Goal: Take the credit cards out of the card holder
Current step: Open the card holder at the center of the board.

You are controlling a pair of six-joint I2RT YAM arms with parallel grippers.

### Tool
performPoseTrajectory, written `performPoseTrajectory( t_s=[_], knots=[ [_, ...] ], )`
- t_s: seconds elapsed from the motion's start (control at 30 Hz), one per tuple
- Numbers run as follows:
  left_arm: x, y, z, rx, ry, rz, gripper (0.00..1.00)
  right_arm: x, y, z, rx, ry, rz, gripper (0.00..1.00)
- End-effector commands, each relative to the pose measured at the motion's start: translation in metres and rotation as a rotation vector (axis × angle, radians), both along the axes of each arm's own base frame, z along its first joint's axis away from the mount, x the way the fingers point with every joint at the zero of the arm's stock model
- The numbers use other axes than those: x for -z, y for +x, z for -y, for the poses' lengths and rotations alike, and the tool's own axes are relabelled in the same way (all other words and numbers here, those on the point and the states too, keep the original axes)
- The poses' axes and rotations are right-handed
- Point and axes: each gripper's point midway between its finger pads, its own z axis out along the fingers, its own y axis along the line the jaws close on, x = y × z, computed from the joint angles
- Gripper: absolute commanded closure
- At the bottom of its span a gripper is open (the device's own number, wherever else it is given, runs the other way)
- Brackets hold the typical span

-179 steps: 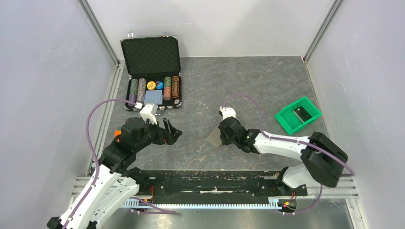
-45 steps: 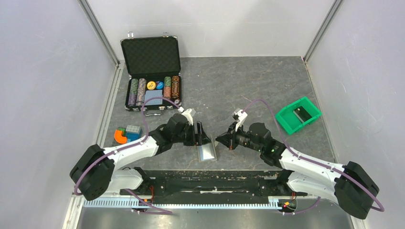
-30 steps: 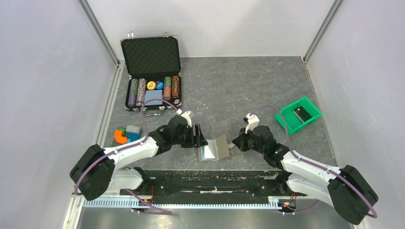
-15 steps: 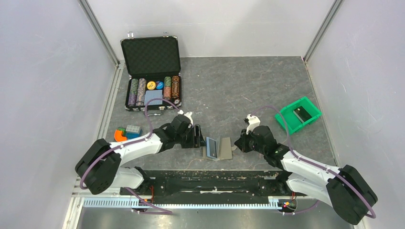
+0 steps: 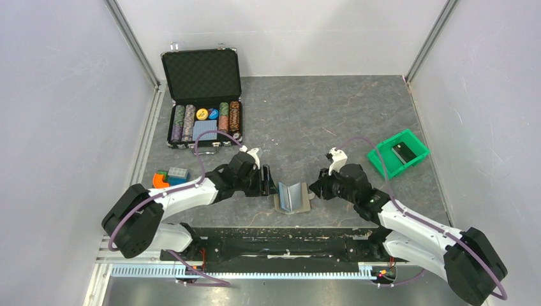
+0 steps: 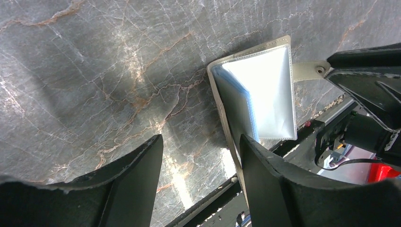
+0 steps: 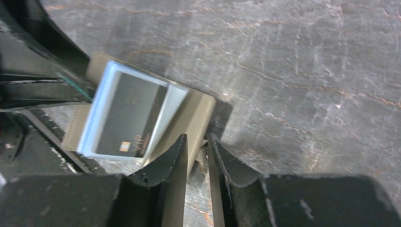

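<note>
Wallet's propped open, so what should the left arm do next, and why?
Probably keep the left gripper still, with a finger at the card holder's left edge: the right gripper is moving beside the holder's tab, and the cards sit inside it.

Matt tan card holder (image 5: pixel 292 199) with glossy clear plastic sleeves (image 6: pixel 269 90) on smooth, stone-veined table (image 5: pixel 319 115).

- left arm (image 5: pixel 182 196) and right arm (image 5: pixel 408 223) look the same: white shells on the links, chunky black joints
- a thin purple cable (image 5: pixel 363 138) loops off each one
- little white block (image 5: pixel 253 152) near each wrist
- fingers (image 6: pixel 127 189) are matte black with scuffed edges
</note>
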Motion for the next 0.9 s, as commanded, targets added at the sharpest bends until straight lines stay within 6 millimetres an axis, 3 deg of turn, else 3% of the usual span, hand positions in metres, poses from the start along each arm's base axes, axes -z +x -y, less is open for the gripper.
performPoseTrajectory(
  t_s=[0.0,0.37,0.53,0.7,0.87],
  knots=[
    [-0.007,0.002,0.008,0.019,-0.036,0.023,0.33,-0.046,0.007,-0.019,-0.049,0.114,0.07,0.75],
    [-0.004,-0.001,0.0,0.001,-0.02,0.026,0.33,-0.069,-0.018,-0.059,-0.221,0.358,0.005,0.79],
    [-0.004,-0.002,-0.003,-0.009,-0.013,0.025,0.33,-0.049,-0.023,-0.065,-0.224,0.345,-0.061,0.82],
    [-0.008,-0.002,-0.004,-0.025,-0.029,0.035,0.33,-0.021,-0.042,-0.075,-0.278,0.342,-0.188,0.83],
    [-0.005,-0.002,-0.014,-0.055,0.01,0.034,0.33,0.011,-0.035,-0.061,-0.19,0.224,-0.206,0.84]
  ],
)
